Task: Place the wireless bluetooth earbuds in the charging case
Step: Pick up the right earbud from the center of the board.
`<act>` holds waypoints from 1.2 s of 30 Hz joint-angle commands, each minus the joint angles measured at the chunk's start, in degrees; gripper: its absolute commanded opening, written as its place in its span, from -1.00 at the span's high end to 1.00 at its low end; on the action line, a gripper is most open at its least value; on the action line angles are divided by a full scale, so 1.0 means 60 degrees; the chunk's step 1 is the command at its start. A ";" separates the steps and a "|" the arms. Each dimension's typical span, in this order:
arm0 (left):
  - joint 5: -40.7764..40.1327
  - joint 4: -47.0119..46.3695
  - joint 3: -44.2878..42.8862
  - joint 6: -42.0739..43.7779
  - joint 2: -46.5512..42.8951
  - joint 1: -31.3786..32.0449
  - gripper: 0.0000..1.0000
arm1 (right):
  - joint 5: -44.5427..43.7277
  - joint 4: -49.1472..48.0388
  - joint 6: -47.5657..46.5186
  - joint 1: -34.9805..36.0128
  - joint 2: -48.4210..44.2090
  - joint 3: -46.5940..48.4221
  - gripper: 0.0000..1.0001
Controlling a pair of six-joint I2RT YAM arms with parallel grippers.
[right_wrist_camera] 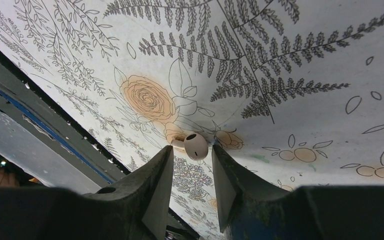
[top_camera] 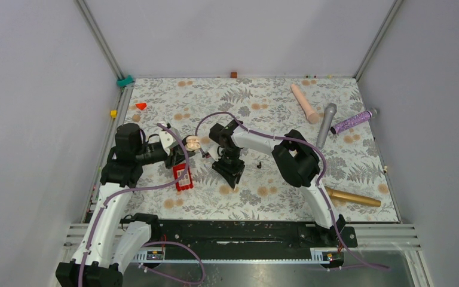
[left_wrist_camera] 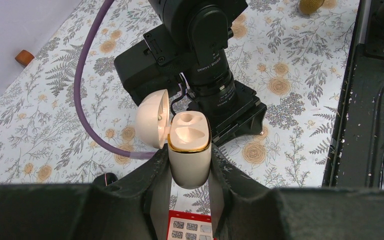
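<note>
My left gripper [left_wrist_camera: 190, 172] is shut on the cream charging case [left_wrist_camera: 190, 150], which has a gold rim. It holds the case upright above the table with the lid [left_wrist_camera: 153, 118] swung open to the left, and both sockets look empty. The case also shows in the top view [top_camera: 193, 143]. One earbud [right_wrist_camera: 196, 145] is pale cream, not black, and lies on the flowered table cover. My right gripper [right_wrist_camera: 192, 152] points down with its open fingertips on either side of the earbud. The right gripper [top_camera: 230, 175] stands just right of the case. No second earbud is visible.
A red block [top_camera: 182, 177] lies under the left gripper and also shows in the left wrist view [left_wrist_camera: 190, 227]. A pink cylinder [top_camera: 303, 101], grey microphone [top_camera: 326, 123] and purple tube [top_camera: 352, 121] lie at the back right. A gold cylinder [top_camera: 352, 197] lies front right. A red wedge [top_camera: 141, 106] lies back left.
</note>
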State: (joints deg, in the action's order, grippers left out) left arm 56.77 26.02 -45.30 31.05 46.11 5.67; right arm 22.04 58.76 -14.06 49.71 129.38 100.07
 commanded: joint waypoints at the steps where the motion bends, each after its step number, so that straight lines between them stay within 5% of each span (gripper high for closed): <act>1: 0.0385 -0.0330 0.0066 0.0146 -0.0082 -0.0054 1.00 | -0.0226 -0.0714 -0.0044 -0.0009 0.0003 -0.0036 0.21; 9: 0.0418 -0.0337 0.0079 0.0157 -0.0052 -0.0062 1.00 | -0.0236 -0.0712 -0.0020 0.0005 0.0022 -0.0064 0.44; 21: 0.0463 -0.0334 0.0060 0.0139 -0.0036 -0.0066 1.00 | -0.0233 -0.0701 -0.0228 0.0005 -0.0339 -0.0312 0.43; 26: 0.0494 -0.0301 0.0066 0.0157 -0.0024 -0.0063 1.00 | -0.0235 -0.0690 -0.0276 0.0006 -0.0413 -0.0346 0.63; 36: 0.0651 -0.0737 0.0131 -0.0319 0.0289 -0.0064 1.00 | -0.0701 -0.0857 -0.0411 -0.0406 -0.1870 -0.0409 0.73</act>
State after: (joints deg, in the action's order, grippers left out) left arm 58.17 25.87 -45.21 30.85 47.27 5.61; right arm 19.84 54.39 -15.77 49.21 125.54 97.65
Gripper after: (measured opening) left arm 0.284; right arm 0.251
